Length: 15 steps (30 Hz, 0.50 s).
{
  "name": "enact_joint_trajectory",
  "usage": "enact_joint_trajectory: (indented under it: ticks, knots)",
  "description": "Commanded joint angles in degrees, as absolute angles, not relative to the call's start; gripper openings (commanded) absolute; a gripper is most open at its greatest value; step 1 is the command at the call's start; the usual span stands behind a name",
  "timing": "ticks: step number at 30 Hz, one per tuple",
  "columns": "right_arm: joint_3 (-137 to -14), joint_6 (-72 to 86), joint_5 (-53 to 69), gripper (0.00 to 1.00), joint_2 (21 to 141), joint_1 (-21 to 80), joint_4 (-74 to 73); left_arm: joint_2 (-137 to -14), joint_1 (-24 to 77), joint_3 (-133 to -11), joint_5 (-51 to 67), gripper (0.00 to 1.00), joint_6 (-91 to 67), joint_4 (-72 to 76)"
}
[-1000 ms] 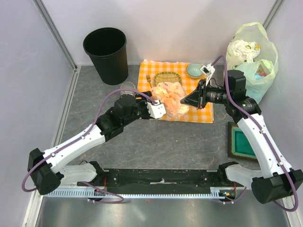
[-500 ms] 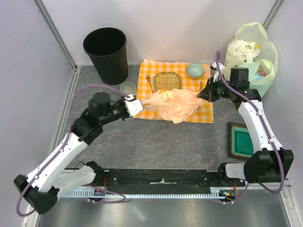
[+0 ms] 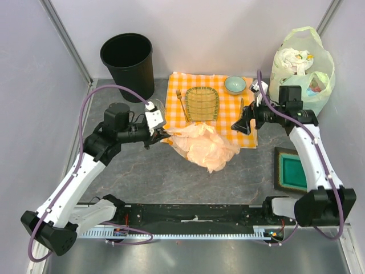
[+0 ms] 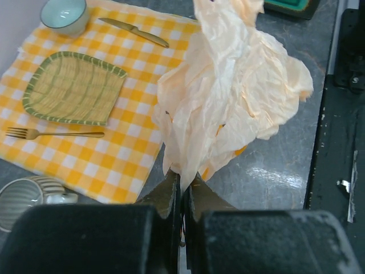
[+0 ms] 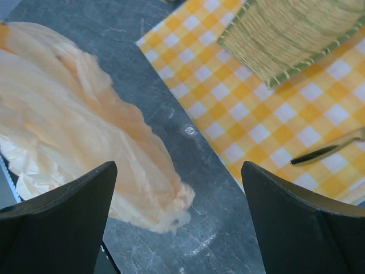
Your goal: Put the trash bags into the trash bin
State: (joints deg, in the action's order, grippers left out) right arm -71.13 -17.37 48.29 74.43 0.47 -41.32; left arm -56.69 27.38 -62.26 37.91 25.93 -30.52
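Seen from above, the left claw (image 3: 161,132) is pinched closed on one edge of the trash bag (image 3: 208,145) — thin, crinkly, translucent peach-orange plastic. The bag spreads away from that claw in a loose crumpled heap, partly on the grey stone-look table (image 3: 171,182) and partly over a yellow-and-white checked cloth (image 3: 228,108). The trash bin (image 3: 128,63), a round matte black bucket tapering downward, stands well apart behind the left claw, against the back wall. The right claw (image 3: 238,125) hangs near the bag's far side, over the cloth's edge. A pale green plastic bag (image 3: 302,68), stuffed full, sits behind it. In the left wrist view, the left claw (image 4: 183,181) has its black fingers pressed together on a fold of the trash bag (image 4: 228,97), which billows out ahead. To the claw's left on the checked cloth (image 4: 125,154) lie a woven tray (image 4: 71,88) and a gold fork (image 4: 51,134), with a ribbed grey mug (image 4: 25,197) beside the cloth. In the right wrist view, the right claw (image 5: 178,168) is spread wide, holding nothing — the trash bag (image 5: 74,148) lies ahead toward its left finger, and the woven tray (image 5: 291,34) lies ahead to its right.
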Motion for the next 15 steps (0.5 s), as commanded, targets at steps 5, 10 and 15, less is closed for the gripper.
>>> enact_joint_trajectory:
  ticks: [5,10,15]
  knots:
    - [-66.2,-11.1,51.9,0.98,61.2,14.6,-25.2,-60.0,27.3,-67.4,46.2,0.02,26.4,-32.7]
    - [-69.2,-8.1,53.4,0.98,63.5,19.1,-23.9,-62.5,27.4,-70.4,46.3,0.02,26.5,-34.4]
    - [-69.8,-9.8,54.4,0.98,63.7,22.4,-24.8,-63.5,27.5,-71.2,45.9,0.02,27.0,-34.5]
